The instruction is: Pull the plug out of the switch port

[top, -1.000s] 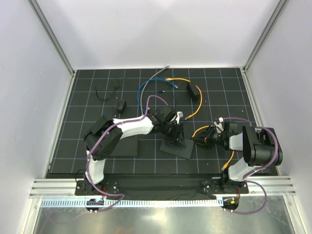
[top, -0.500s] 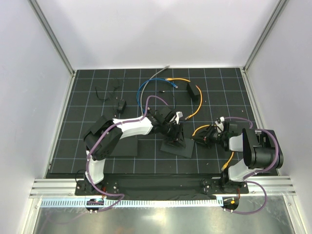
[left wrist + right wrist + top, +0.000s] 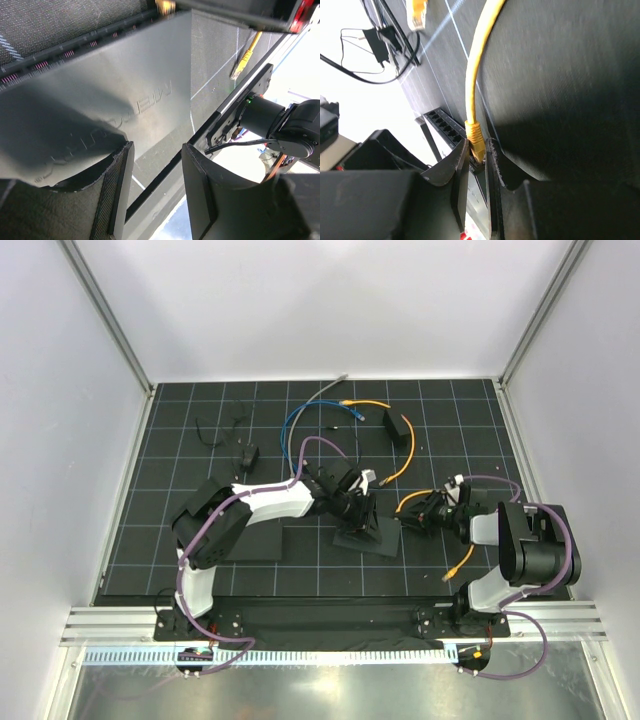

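The switch [image 3: 368, 540] is a flat black box near the table's middle front. In the right wrist view its row of ports [image 3: 445, 127] faces me. The plug [image 3: 474, 134] ends a thin orange cable [image 3: 455, 562], and its tip sits at the end port of the row. My right gripper [image 3: 410, 518] is shut on the plug, with one finger on each side [image 3: 479, 145]. My left gripper [image 3: 358, 512] is open over the switch's top face [image 3: 125, 90]. One of its fingers lies on that face and the other hangs off the edge [image 3: 156, 150].
A second small black box [image 3: 396, 428] with orange cable stands at the back right. Blue [image 3: 292, 420] and grey [image 3: 325, 390] cables lie at the back. A tiny black block with thin wires [image 3: 247, 455] is at the back left. A flat black mat [image 3: 255, 545] lies under the left arm.
My right gripper has shifted slightly away from the front edge with the plug in it. The orange cable's loose end has slid left. The switch has turned slightly under the left gripper.
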`<state>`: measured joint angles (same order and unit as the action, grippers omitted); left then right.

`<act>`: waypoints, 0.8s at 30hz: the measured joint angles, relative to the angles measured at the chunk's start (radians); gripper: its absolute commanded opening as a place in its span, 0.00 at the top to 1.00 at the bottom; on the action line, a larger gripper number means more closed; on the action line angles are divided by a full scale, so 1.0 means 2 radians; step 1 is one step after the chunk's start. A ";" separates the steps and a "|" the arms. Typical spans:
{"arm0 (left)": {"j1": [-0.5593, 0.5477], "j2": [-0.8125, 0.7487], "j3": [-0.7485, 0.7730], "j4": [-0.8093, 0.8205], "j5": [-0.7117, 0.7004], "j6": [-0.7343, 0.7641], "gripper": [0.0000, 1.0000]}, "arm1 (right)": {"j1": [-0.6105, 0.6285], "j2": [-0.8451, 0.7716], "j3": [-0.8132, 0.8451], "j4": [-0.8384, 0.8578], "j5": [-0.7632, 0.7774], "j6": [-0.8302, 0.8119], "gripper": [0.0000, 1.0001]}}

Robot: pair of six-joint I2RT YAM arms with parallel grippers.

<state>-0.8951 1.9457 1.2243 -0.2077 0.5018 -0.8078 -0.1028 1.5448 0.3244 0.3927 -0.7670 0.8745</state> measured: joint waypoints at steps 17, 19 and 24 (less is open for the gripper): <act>-0.006 -0.001 0.019 -0.037 -0.017 0.004 0.47 | 0.023 -0.073 -0.037 -0.022 0.064 0.054 0.98; -0.006 -0.001 0.019 -0.039 -0.017 0.003 0.47 | 0.045 -0.102 -0.043 -0.039 0.094 0.067 0.97; -0.006 -0.004 0.018 -0.044 -0.021 0.002 0.48 | 0.106 -0.141 -0.033 -0.102 0.142 0.070 0.84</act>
<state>-0.9077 1.9373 1.2594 -0.2966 0.4595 -0.8032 0.1097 1.2629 0.2581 0.1894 -0.4839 1.0149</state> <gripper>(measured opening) 0.522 0.233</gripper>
